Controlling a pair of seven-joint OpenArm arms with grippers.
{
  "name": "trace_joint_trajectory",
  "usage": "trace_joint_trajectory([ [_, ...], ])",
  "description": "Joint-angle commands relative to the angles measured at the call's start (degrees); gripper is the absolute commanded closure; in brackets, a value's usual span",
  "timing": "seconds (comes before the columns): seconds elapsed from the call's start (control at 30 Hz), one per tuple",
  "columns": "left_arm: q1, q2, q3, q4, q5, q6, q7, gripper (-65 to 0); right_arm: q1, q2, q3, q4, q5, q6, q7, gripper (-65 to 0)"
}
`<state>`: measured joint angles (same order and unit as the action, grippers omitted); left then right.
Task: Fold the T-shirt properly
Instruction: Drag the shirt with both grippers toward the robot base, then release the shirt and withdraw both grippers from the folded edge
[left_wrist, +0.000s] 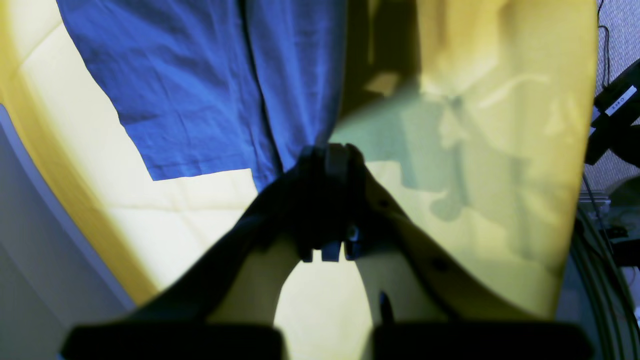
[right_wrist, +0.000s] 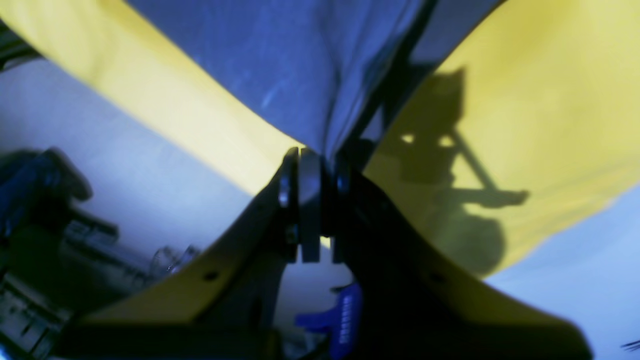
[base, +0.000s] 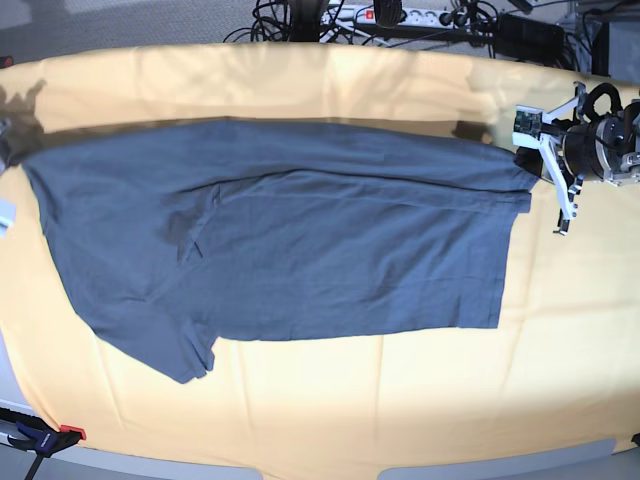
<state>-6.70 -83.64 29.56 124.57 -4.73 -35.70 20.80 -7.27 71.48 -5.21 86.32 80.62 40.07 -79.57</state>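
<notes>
**Shirt stretched between both arms over yellow cloth**

T-shirt (base: 300, 250), dark slate grey, is held up lengthwise above the pale yellow cloth (base: 330, 410) that covers the table in base view. One short sleeve sticks out toward the lower left of that view, w/ a fold line running along the upper part of the body. Top edge looks pulled taut from far left to far right.

Left gripper (left_wrist: 327, 152), seen from its wrist cam: jaws pressed together on a bunched corner of the shirt, fabric (reads blue in this cam) fanning up & away from the pinch pt. Yellow cloth lies below & on both sides. In base view this arm sits at the right edge, its fingers meeting the shirt's right-hand corner.

Right gripper (right_wrist: 312, 155), wrist cam: jaws likewise clamped tight on a gathered bit of shirt, cloth rising in a V from the tips. Arm's shadow (right_wrist: 450, 190) falls on the yellow cloth just beside. In base view this gripper is barely visible at the far left edge, at the shirt's left end.

Cables & a power strip (base: 400, 15) sit behind the table, well apart from the shirt. Blue-handled clamp (base: 35, 437) grips the table edge at lower left.
</notes>
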Motion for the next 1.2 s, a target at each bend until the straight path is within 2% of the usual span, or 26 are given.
trace_joint_trajectory([
  [0.0,-0.8,-1.7,-0.7,0.5,0.1,-0.5,0.0,0.0,-0.4,2.1,0.8,0.4,0.1,-0.1,-0.4,0.0],
  [0.13,-0.8,-2.3,-0.7,0.5,-1.5,-4.3,-2.1,0.0,-3.7,2.4,0.8,0.3,-0.1,-0.1,-0.4,0.0],
  [0.43,-0.8,-5.1,-0.7,1.0,-6.8,-4.3,-2.4,0.0,-11.0,6.3,0.8,0.3,0.2,-0.1,-0.4,0.0],
  [0.6,-0.8,-5.4,-0.7,1.0,-7.3,-4.3,-2.4,0.0,-13.0,6.3,0.8,0.3,0.2,-0.1,-0.4,0.0],
  [0.7,-0.8,-5.4,-0.7,1.1,-11.7,-4.3,-2.2,0.0,-13.0,6.3,0.8,0.3,0.2,-0.1,-0.4,0.0],
  [0.9,-0.8,-5.4,-0.7,3.5,-15.1,-4.3,5.2,0.0,-13.0,6.4,0.8,0.3,0.1,-0.1,-0.4,0.0],
  [1.17,-0.8,-5.4,-0.7,4.1,-19.9,-4.3,5.4,0.0,-13.1,7.2,0.8,0.3,-0.1,-0.1,-0.4,0.0],
])
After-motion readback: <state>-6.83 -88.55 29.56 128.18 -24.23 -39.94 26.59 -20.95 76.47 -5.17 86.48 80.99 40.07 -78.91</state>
